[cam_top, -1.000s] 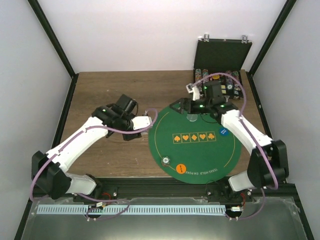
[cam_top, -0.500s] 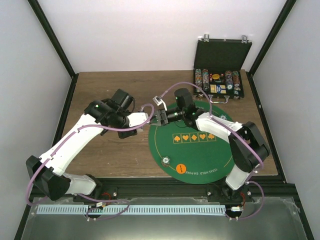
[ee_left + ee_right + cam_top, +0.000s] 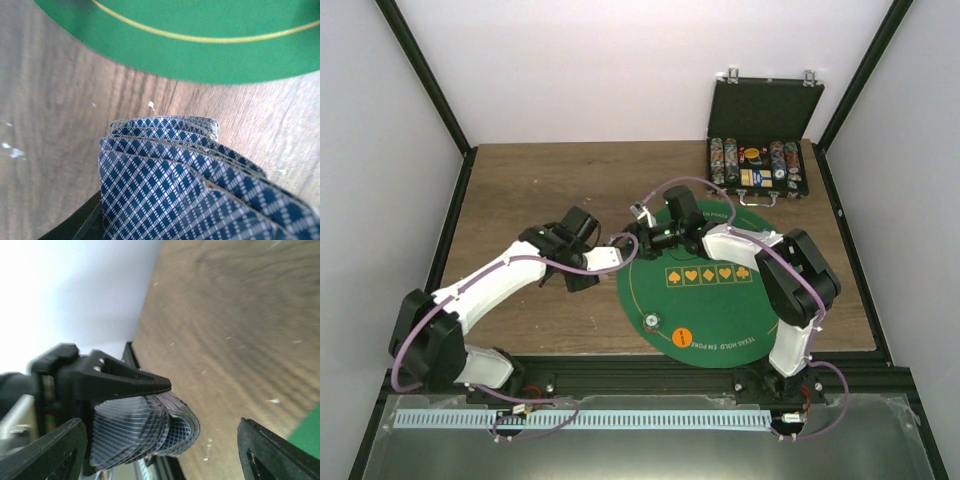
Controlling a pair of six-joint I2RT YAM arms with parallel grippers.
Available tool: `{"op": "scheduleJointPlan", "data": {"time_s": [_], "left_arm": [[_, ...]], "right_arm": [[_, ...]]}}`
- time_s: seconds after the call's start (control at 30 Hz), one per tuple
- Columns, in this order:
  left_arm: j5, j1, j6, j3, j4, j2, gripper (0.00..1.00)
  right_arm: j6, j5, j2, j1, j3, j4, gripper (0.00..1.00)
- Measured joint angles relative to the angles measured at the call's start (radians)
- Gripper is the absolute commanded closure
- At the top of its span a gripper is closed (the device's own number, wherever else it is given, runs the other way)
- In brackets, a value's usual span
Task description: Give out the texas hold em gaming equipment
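Blue-checked paper playing cards (image 3: 145,430) sit fanned in the left claw (image 3: 622,253), which is clamped tight on them above the desk's middle. The right claw (image 3: 644,238) faces them, jaws wide apart and empty. I judge it should pinch one outer card's edge alone, then draw straight away. Below lie the round green felt mat (image 3: 200,45) and the brown wooden desk (image 3: 50,100). A black hinged chip case (image 3: 760,165) stands at the far right corner, with white walls (image 3: 600,70) around.

Card fan (image 3: 190,190) cut by lower edge, faces hidden; chips (image 3: 725,155) in case (image 3: 765,100) indistinct
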Motion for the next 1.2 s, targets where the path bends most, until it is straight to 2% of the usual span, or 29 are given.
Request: {"op": "scheduleJointPlan", "data": {"time_s": [0.2,0.3,0.37,0.4,0.47,0.6,0.73,0.97,1.2], "left_arm": [[-0.027,0.001,-0.013,-0.131,0.124,0.116,0.53],[-0.032,0.001,-0.032,-0.171,0.183,0.185,0.49],[-0.032,0.001,-0.041,-0.179,0.214,0.208,0.39],[-0.031,0.001,-0.048,-0.18,0.232,0.211,0.29],[-0.023,0.001,-0.062,-0.183,0.26,0.227,0.15],[0.012,0.003,-0.058,-0.184,0.276,0.23,0.01],[0.043,0.019,-0.048,-0.183,0.248,0.23,0.01],[0.108,0.115,0.023,-0.135,0.162,0.214,0.0],[0.18,0.14,0.116,-0.187,0.168,0.167,0.01]], "right_arm": [[-0.115,0.155,-0.095,-0.059,-0.001,-0.171,0.13],[-0.166,0.221,-0.152,-0.072,0.0,-0.235,0.12],[-0.195,0.27,-0.184,-0.079,0.0,-0.278,0.12],[-0.208,0.292,-0.195,-0.082,0.0,-0.296,0.11],[-0.238,0.34,-0.218,-0.09,0.0,-0.336,0.11],[-0.293,0.407,-0.249,-0.097,0.024,-0.42,0.1],[-0.336,0.443,-0.278,-0.097,0.048,-0.465,0.1],[-0.378,0.467,-0.327,-0.097,0.055,-0.507,0.09],[-0.396,0.476,-0.328,-0.097,0.06,-0.534,0.08]]}}
